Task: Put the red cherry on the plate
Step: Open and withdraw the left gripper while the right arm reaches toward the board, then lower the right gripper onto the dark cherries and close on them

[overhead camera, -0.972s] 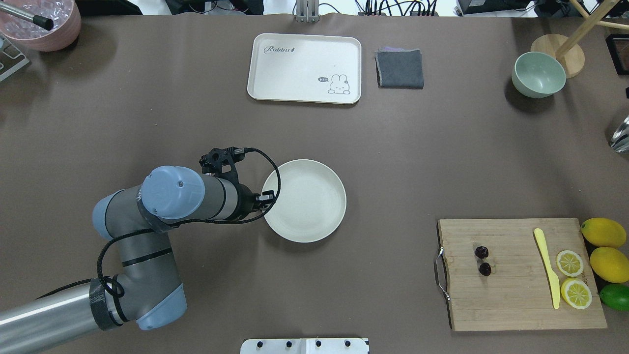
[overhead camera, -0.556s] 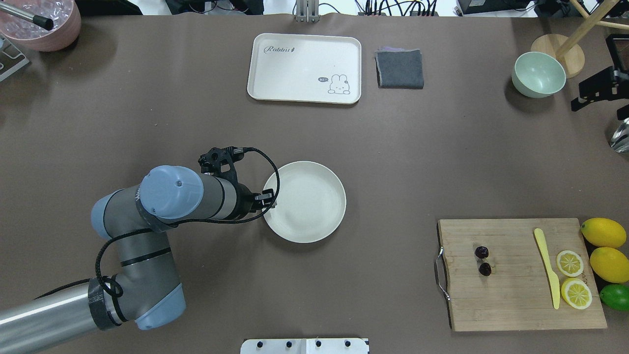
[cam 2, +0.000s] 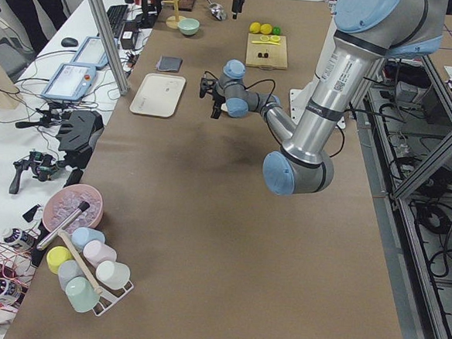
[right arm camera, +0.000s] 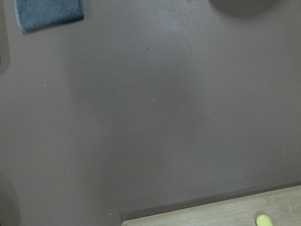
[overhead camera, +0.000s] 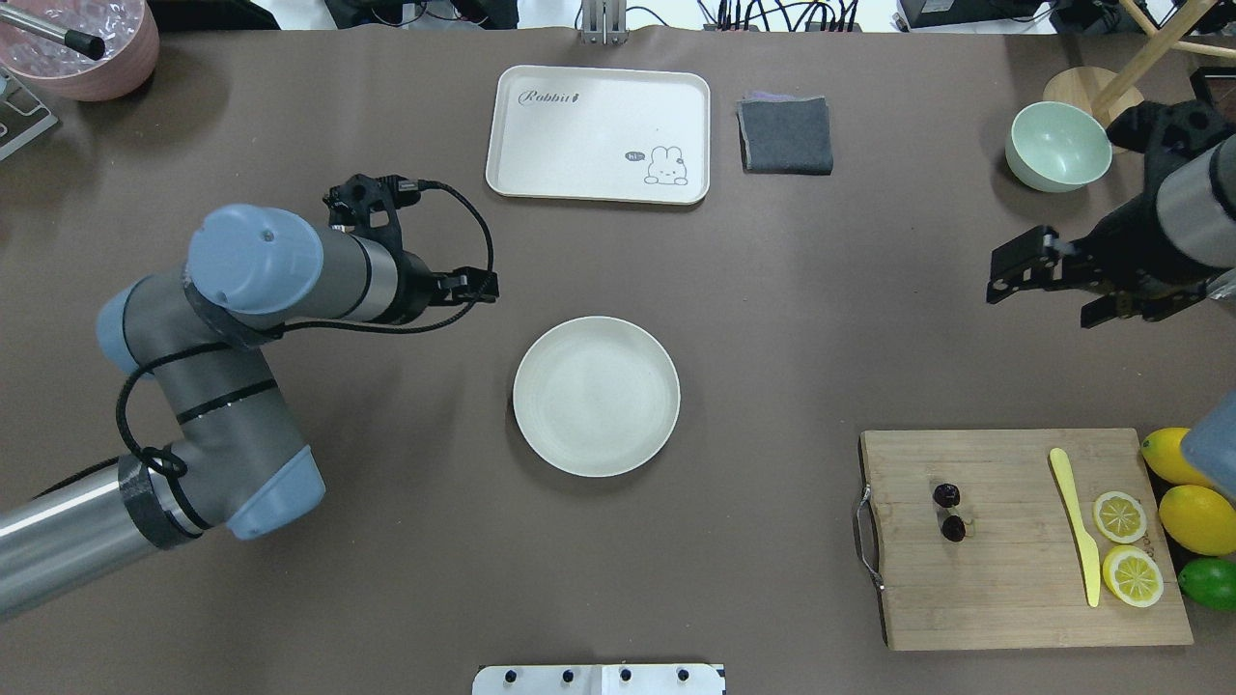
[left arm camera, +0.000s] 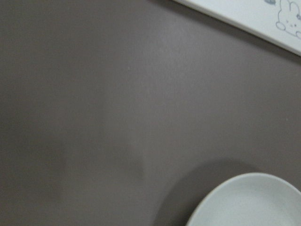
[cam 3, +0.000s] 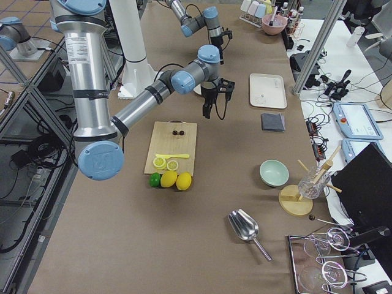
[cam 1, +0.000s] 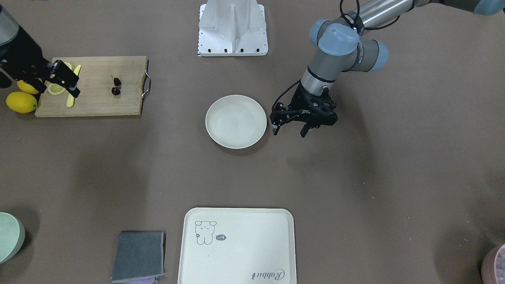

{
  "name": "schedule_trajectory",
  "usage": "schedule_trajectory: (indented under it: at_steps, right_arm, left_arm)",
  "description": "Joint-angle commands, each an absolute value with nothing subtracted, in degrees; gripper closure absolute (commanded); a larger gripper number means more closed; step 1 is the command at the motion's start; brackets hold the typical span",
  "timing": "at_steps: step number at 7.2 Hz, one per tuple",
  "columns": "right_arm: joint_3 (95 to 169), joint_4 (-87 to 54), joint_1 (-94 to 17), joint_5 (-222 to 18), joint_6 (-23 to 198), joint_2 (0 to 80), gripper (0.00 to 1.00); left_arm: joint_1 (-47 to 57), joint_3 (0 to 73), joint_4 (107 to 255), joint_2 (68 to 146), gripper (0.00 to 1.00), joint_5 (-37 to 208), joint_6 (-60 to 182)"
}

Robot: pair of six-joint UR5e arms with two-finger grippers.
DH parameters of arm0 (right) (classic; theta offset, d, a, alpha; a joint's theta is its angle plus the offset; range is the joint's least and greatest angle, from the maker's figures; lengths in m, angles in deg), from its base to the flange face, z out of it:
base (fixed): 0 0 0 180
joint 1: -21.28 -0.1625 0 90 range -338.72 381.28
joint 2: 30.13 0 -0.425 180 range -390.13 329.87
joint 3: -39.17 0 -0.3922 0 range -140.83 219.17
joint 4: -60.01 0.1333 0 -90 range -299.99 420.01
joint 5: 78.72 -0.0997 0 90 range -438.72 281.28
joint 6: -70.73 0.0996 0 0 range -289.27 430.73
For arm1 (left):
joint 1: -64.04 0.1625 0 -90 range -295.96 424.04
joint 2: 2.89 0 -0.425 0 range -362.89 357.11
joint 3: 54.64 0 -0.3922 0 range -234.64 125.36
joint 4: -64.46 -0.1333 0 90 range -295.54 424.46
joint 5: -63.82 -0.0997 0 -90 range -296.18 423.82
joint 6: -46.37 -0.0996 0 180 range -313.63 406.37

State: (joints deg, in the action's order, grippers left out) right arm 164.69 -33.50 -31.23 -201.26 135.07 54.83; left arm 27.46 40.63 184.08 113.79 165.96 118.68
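A: Where's the red cherry (overhead camera: 947,495) rn?

B: On the wood board (overhead camera: 1014,589), near the handle end. Two tiny dark balls, close together. Not on the plate (overhead camera: 596,396) yet. The plate's in the middle of the table w/ nothing in it, well apart from the board.

A: And the claws?

B: The right claw (overhead camera: 1041,301) hangs over bare table, past the far edge of the board. Its fingers are apart and it holds nothing. The left claw (cam 1: 288,132) is near the plate, fingers apart too, nothing in it.

A: So what could go bad?

B: Lots, imo. The cherry's tiny, round & shiny. If the claw comes down a bit off, it prob pokes the cherry and it rolls away. Or it pinches just one ball & the other dangles or drops. I can't see the stems well enough to tell.

A: Squish?

B: Maybe, if it squeezes too hard. Too low & the tips hit the board and shove it.

A: And the trip over?

B: Long way to the plate. Weak grip = cherry falls on the table. Also the L arm is close to the plate, so the 2 arms could bump there.
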Motion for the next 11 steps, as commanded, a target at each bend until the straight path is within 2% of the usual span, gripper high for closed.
schedule_trajectory:
  at_steps: [1, 3, 8, 9, 11]
  right_arm:
    - [165.7, -28.1, -21.3, -195.5, 144.2, 57.4, 0.00]
    - [165.3, -16.2, -15.2, -192.5, 147.6, 65.0, 0.00]
    - [160.6, -12.1, -7.0, -190.3, 146.8, 68.4, 0.00]
    - [159.9, -12.1, -5.9, -190.0, 146.8, 68.5, 0.03]
    - [157.8, -12.2, -3.2, -186.4, 146.8, 68.0, 0.21]
  left_arm:
    - [24.3, 37.4, 183.6, 113.7, 0.02, 165.8, 111.1]
    - [24.2, 37.4, 183.6, 113.7, 0.02, 165.6, 109.3]
    - [24.7, 37.2, 184.0, 113.8, 0.02, 165.2, 109.3]
    - [24.7, 37.2, 184.0, 113.7, 0.02, 165.2, 109.3]
    - [24.7, 37.2, 184.1, 113.8, 0.02, 165.2, 109.3]
